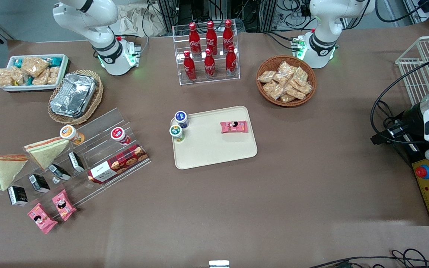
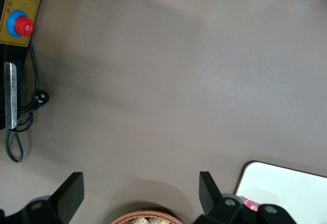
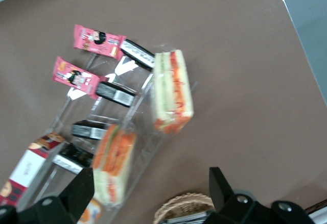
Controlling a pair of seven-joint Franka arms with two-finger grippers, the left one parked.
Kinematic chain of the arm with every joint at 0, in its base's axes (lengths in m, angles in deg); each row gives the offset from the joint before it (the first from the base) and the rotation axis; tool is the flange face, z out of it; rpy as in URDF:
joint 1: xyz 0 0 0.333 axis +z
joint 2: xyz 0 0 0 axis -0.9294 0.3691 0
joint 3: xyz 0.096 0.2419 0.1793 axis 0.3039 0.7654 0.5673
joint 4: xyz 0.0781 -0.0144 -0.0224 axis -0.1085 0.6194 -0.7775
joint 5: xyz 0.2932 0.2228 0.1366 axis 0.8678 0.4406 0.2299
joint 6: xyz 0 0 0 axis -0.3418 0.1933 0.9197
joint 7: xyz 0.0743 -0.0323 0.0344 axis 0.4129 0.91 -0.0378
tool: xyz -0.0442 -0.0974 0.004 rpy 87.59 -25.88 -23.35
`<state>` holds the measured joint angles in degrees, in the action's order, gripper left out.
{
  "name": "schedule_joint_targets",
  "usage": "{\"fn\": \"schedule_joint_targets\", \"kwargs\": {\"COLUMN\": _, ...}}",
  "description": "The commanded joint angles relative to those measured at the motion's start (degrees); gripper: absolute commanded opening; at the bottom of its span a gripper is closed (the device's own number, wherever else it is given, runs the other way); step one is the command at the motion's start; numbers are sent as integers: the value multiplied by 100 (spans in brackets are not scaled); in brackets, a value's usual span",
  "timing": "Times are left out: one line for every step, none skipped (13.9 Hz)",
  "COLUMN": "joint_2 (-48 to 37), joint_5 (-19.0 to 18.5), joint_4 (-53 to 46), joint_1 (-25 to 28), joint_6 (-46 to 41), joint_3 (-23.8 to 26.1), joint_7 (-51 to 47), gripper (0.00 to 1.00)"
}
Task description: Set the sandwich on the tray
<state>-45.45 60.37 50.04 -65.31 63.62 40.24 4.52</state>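
Clear-wrapped sandwich lies at the working arm's end of the desk, just beside the acrylic rack w/ a second wedge on it. From the wrist cam I see my claw hanging above both, fingers spread wide, pinching nothing. Cream tray sits mid-desk, well apart from the sandwich, w/ two small cups at its edge and a pink snack pack on it.

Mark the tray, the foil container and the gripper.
tray (image 1: pixel 214 152), front view, bare floor near its nearer edge.
foil container (image 1: pixel 73 95), front view, middle of its crinkled top.
gripper (image 3: pixel 150 175), right wrist view, open, midway between fingertips, above the sandwiches (image 3: pixel 172 91).
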Motion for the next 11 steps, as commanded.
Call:
{"fn": "schedule_joint_targets", "kwargs": {"joint_2": 477, "joint_5": 220, "joint_4": -277, "joint_1": -302, "joint_6": 57, "joint_3": -50, "joint_7": 564, "gripper": 100}}
{"fn": "schedule_joint_targets", "kwargs": {"joint_2": 548, "joint_5": 229, "joint_4": -268, "joint_1": -312, "joint_6": 240, "joint_3": -50, "joint_7": 564, "gripper": 100}}
{"fn": "schedule_joint_targets", "kwargs": {"joint_2": 592, "joint_5": 264, "joint_4": -216, "joint_1": -303, "joint_6": 468, "joint_3": -42, "joint_7": 530, "gripper": 100}}
{"fn": "schedule_joint_targets", "kwargs": {"joint_2": 671, "joint_5": 273, "joint_4": -198, "joint_1": -312, "joint_6": 592, "joint_3": -41, "joint_7": 529, "gripper": 100}}
{"fn": "schedule_joint_targets", "kwargs": {"joint_2": 741, "joint_5": 369, "joint_4": -181, "joint_1": -312, "joint_6": 654, "joint_3": -41, "joint_7": 503, "gripper": 100}}
{"fn": "schedule_joint_targets", "kwargs": {"joint_2": 803, "joint_5": 596, "joint_4": -120, "joint_1": -312, "joint_6": 724, "joint_3": -41, "joint_7": 503, "gripper": 100}}
{"fn": "schedule_joint_targets", "kwargs": {"joint_2": 882, "joint_5": 694, "joint_4": -93, "joint_1": -312, "joint_6": 899, "joint_3": -41, "joint_7": 503, "gripper": 100}}
{"fn": "schedule_joint_targets", "kwargs": {"joint_2": 952, "joint_5": 703, "joint_4": -49, "joint_1": -312, "joint_6": 1066, "joint_3": -33, "joint_7": 503, "gripper": 100}}
{"fn": "schedule_joint_targets", "kwargs": {"joint_2": 996, "joint_5": 712, "joint_4": -5, "joint_1": -303, "joint_6": 1242, "joint_3": -33, "joint_7": 503, "gripper": 100}}
{"fn": "schedule_joint_targets", "kwargs": {"joint_2": 1040, "joint_5": 721, "joint_4": 65, "joint_1": -303, "joint_6": 1391, "joint_3": -24, "joint_7": 512, "gripper": 100}}
{"fn": "schedule_joint_targets", "kwargs": {"joint_2": 1067, "joint_5": 773, "joint_4": 179, "joint_1": -295, "joint_6": 1593, "joint_3": -24, "joint_7": 512, "gripper": 100}}
